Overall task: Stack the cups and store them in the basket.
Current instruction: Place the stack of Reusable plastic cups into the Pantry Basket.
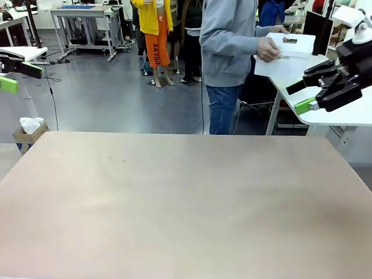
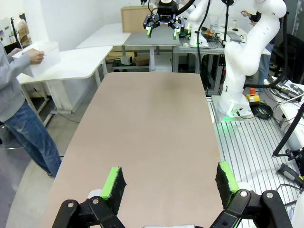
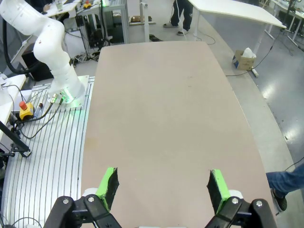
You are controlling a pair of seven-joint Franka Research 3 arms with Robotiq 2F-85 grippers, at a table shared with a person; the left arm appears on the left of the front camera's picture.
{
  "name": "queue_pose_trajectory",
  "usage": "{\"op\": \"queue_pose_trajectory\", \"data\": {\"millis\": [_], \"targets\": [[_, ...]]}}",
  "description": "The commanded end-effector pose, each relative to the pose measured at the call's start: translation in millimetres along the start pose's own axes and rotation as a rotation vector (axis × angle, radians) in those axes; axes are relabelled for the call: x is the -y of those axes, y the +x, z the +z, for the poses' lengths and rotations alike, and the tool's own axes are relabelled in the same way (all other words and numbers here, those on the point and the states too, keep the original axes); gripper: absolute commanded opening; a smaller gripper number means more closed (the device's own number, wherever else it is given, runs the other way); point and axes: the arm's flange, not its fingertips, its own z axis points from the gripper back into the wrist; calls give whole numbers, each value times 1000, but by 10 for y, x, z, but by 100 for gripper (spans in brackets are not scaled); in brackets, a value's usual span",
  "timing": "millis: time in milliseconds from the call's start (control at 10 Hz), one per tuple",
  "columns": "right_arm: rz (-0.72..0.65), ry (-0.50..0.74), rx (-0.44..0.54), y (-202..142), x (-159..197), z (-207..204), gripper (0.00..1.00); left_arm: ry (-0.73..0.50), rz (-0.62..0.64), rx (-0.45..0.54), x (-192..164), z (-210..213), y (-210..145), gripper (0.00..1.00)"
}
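Above smooth matte tan table (image 1: pixel 174 197), both end effectors released: left (image 2: pixel 168 185), right (image 3: pixel 164 190); person's hand (image 1: pixel 268 49) grips white box (image 1: pixel 290 44).

Plain tan desk, black claws with green pads

The desk (image 1: pixel 174 203) is plain matte tan-beige; at 2 o'clock a person in a grey sweatshirt (image 1: pixel 226 40) and blue jeans (image 1: pixel 222 107) holds a white basket (image 1: pixel 290 45).

Bright, even overhead light; sharp pictures, wrist views bowed at edges.
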Motion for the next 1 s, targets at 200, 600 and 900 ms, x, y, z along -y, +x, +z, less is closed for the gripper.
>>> {"op": "queue_pose_trajectory", "data": {"millis": [200, 600, 900], "targets": [[-21, 3, 23, 49, 1, -2, 100, -8, 15, 1, 11, 12, 41, 100], [-21, 3, 23, 49, 1, -2, 100, -8, 15, 1, 11, 12, 41, 100], [-21, 3, 23, 49, 1, -2, 100, -8, 15, 1, 11, 12, 41, 100]]}}
